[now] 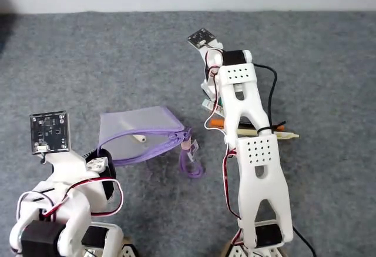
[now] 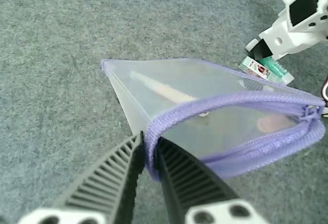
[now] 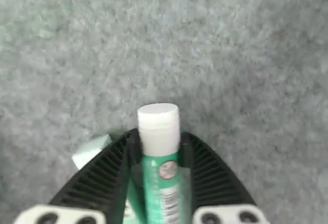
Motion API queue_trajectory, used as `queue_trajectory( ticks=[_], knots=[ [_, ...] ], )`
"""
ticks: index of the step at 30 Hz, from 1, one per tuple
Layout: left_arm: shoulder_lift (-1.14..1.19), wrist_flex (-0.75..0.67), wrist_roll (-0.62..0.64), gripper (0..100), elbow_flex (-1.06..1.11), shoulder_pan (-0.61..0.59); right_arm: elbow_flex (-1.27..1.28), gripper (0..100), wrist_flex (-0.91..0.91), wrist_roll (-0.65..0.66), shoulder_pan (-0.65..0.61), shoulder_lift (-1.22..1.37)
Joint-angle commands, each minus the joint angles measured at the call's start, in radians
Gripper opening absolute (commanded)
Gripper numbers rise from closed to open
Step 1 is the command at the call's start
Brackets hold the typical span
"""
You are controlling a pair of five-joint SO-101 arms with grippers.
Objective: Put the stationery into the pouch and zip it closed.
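Claws first: the left claw [image 2: 148, 149] is pinched narrow on the purple zip edge of the pouch [image 2: 205, 96], at the end of its mouth, and holds that corner up off the surface [image 1: 88, 51]. The pouch is pale and see-through, and its zip stands open in a long loop. A light-coloured pencil [image 2: 159, 88] lies inside it, and so does a pinkish thing that I cannot make out. From above, the pouch [image 1: 132, 129] sits left of the middle, toward the front edge where the arms stand. Its zip pull [image 1: 189, 145] and a purple strap [image 1: 191, 166] trail off the far end onto the surface.

The right claw [image 3: 159, 138] is closed on a green glue stick [image 3: 160, 175], one black finger on each side, with the white cap poking out past the fingertips over grey surface. A small pale-green piece [image 3: 92, 149] shows just beside one finger. This claw is near the middle of the surface, just beyond the pouch's zip-pull end and apart from it.

Under the right arm lie an orange pen [image 1: 216, 123] and a cream pencil-like stick [image 1: 288, 134], pointing toward the right edge.
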Motion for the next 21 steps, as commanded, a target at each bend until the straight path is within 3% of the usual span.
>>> queue_trajectory(
  ticks=[1, 8, 12, 17, 21],
  knots=[
    [0.015, -0.002, 0.011, 1, -0.004, -0.006, -0.135, 2.1, 0.079, 0.009, 0.005, -0.013],
    [0.014, 0.002, 0.011, 1, -0.004, -0.006, -0.384, 0.8, 0.266, 0.005, -0.005, -0.015],
    [0.011, 0.000, 0.011, 1, -0.004, -0.006, -0.454, 0.8, 0.274, 0.005, 0.002, -0.036],
    [0.009, 0.000, 0.011, 1, -0.005, -0.006, -0.321, 0.8, 0.275, -0.029, 0.002, -0.217],
    [0.009, -0.002, 0.011, 1, -0.005, -0.006, -0.012, 0.8, 0.274, -0.095, -0.001, -0.501]
  ],
)
